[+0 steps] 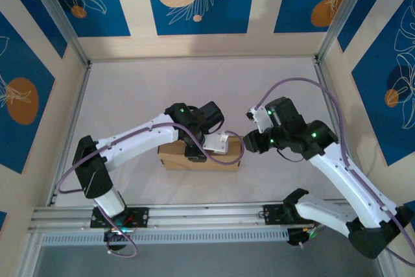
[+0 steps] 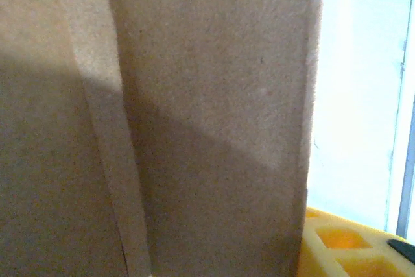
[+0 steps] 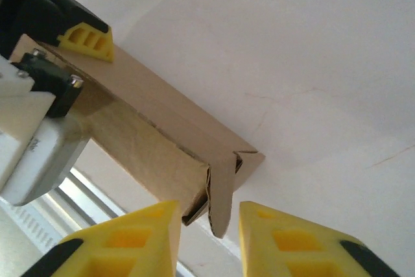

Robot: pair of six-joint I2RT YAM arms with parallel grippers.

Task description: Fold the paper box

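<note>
Right gripper [image 3: 209,241] fingers sit part-spread astride an end flap [image 3: 222,205] of the paper box [image 1: 172,158], not clamped yet. Box lies mid-table [image 1: 130,95], walls up & looks mostly formed; that loose corner prob. still needs tucking. Left gripper [image 1: 194,151] is at box's top edge, grip can't be told. Purple cable [image 1: 242,147] loops by box's right end, poss. snag.

The paper box [image 3: 149,150] is matt, fibrous brown cardboard; the table [image 1: 194,85] smooth, matt.
</note>
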